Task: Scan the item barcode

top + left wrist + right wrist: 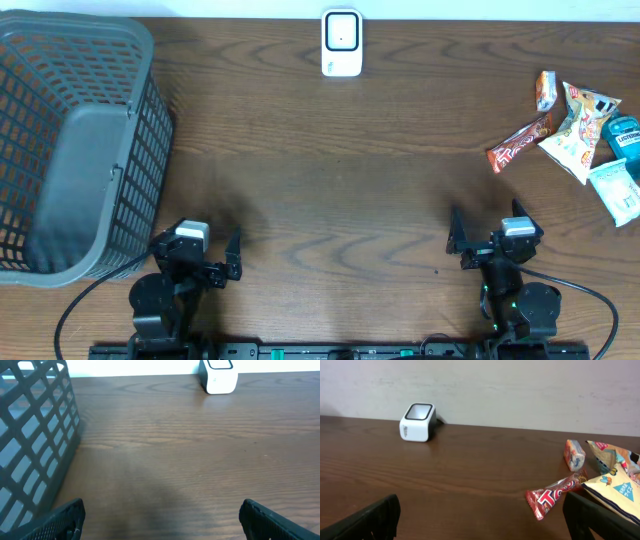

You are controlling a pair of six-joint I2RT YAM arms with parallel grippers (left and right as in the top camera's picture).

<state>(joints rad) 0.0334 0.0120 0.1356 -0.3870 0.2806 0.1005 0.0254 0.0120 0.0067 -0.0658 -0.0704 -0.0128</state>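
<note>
Scanner unattended, both end effectors spread wide

Scanner (341, 43), a small white box with a dark window, stands at the far edge of the wooden worktop (330, 170), with nothing touching it. The items to be scanned, a cluster of snack packets (580, 135), lie well to the right of the scanner and somewhat nearer the arms. Of these, a red bar wrapper (518, 142) is the closest to the scanner. A small orange packet (545, 88), a cream bag (575, 130), a blue packet (623, 133) and a white packet (620, 192) lie farther right. A grey mesh basket (70, 150) sits well to the scanner's left.

The left end effector (162, 505) hovers low over bare wood on the near side of the worktop, well short of the scanner and left of it, its fingers spread wide and holding nothing. The right end effector (480, 500) is likewise on the near side, right of the scanner, its fingers spread wide and empty, apart from the packets.
</note>
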